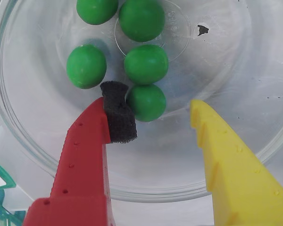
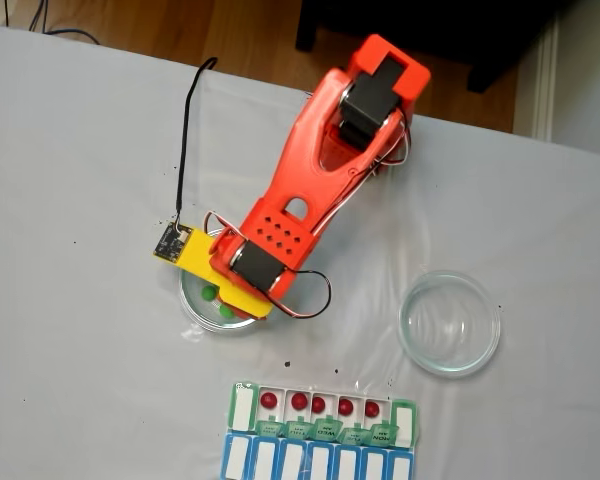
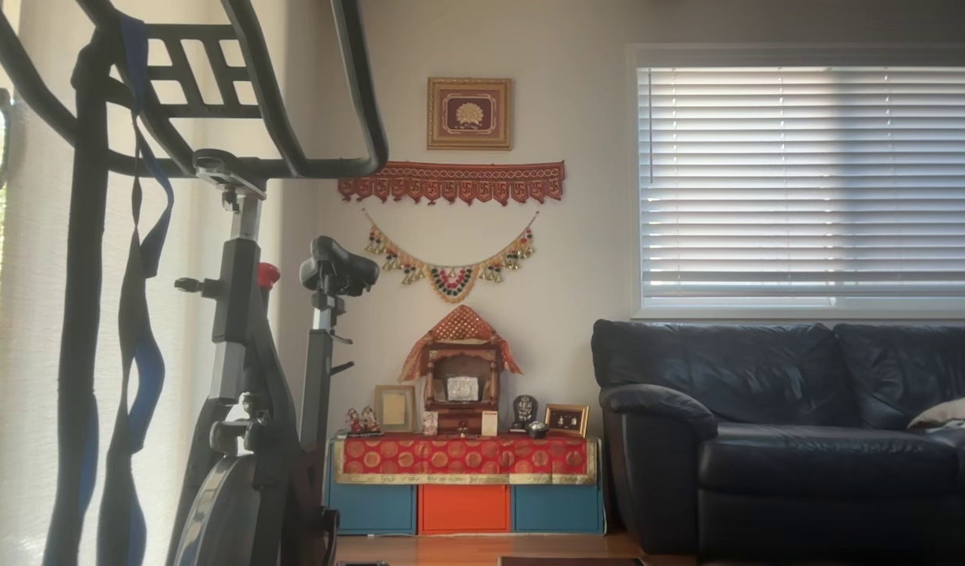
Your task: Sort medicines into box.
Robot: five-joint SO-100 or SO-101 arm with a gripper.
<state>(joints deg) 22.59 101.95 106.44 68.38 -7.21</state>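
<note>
Fixed view shows five dark red glossy balls (image 2: pixel 318 404) already lying in the green row of the flat rectangular pill organizer (image 2: pixel 242 404) at the near edge of the white table (image 2: pixel 70 330), so I judge the red half done. Wrist view shows five bright green glossy balls (image 1: pixel 145 64) still in the round clear glass dish (image 1: pixel 28 141), with the red-and-yellow tool (image 1: pixel 153 110) spread wide and empty, the lowest green ball beside its foam-padded red finger (image 1: pixel 114 106).

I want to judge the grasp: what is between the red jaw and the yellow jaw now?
In the wrist view, one green ball lies beside the red jaw's black foam pad; the rest toward the yellow jaw is bare glass dish.
</note>
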